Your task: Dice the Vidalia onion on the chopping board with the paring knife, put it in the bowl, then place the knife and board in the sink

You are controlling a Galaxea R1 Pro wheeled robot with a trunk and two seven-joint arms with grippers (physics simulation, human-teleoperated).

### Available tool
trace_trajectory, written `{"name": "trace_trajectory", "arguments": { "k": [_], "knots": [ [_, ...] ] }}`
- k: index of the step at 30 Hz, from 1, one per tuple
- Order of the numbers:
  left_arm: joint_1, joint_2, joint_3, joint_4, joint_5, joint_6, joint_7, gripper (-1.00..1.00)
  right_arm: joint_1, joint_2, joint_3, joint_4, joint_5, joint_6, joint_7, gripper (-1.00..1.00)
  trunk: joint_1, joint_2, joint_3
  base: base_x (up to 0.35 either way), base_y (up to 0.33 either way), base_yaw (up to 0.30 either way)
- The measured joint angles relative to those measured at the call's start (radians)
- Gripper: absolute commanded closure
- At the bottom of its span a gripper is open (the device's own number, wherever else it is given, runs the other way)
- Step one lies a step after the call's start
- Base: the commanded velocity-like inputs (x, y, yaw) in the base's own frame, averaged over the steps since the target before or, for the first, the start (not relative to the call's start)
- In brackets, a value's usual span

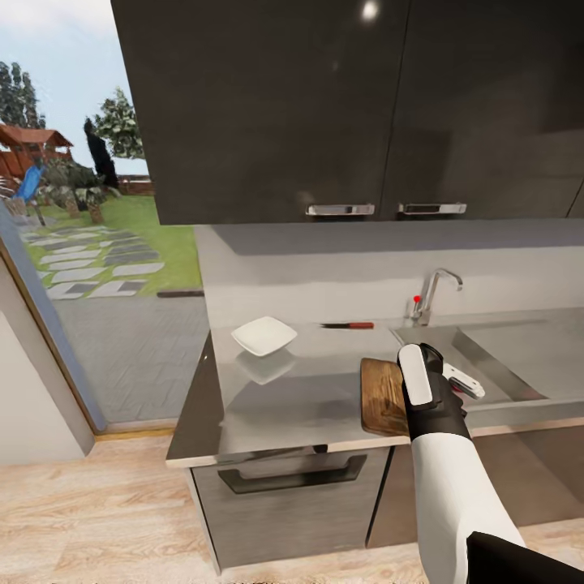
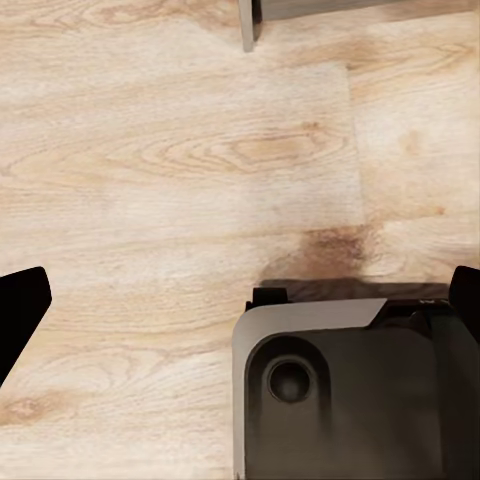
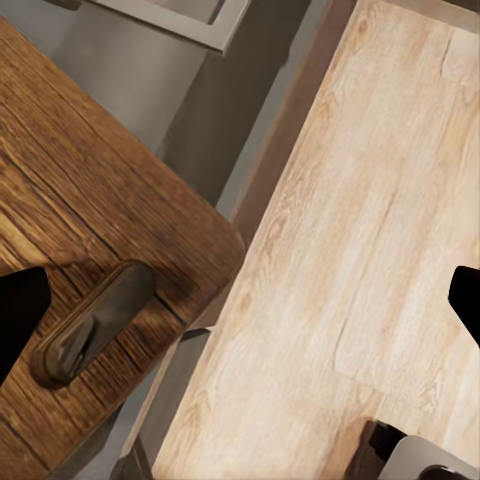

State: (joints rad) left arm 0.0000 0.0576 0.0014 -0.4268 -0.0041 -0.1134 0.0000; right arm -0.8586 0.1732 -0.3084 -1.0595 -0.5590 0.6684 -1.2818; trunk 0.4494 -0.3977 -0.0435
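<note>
Right hand [image 1: 454, 388] hovers over the near right corner of the chopping board [image 1: 383, 397]; fingers spread wide, holding nothing. Left hand [image 2: 240, 300] hangs over pale wood floor [image 2: 180, 170], also open and empty.

Likely step: grip the board. Best to close on the handle slot [image 3: 95, 320] end, which overhangs the counter [image 1: 292, 389] front edge.

Board: brown, grained, rounded corners. Paring knife [image 1: 349, 325] lies far back, bowl [image 1: 264, 335] left, sink [image 1: 503, 357] right.
</note>
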Motion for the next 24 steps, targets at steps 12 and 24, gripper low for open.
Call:
{"name": "trace_trajectory", "arguments": {
  "k": [12,24],
  "knots": [
    [0.000,0.000,0.000,0.000,0.000,0.000,0.000,-1.00,0.000,0.000,0.000,0.003,0.000,0.000,0.000,-1.00,0.000,0.000,-0.013,0.000,0.000,0.000],
    [0.000,-0.001,0.000,0.000,0.001,0.000,0.000,-1.00,0.000,0.000,0.000,0.008,0.000,0.000,0.001,-1.00,0.000,0.000,-0.025,0.000,0.000,0.000]
  ]
}}
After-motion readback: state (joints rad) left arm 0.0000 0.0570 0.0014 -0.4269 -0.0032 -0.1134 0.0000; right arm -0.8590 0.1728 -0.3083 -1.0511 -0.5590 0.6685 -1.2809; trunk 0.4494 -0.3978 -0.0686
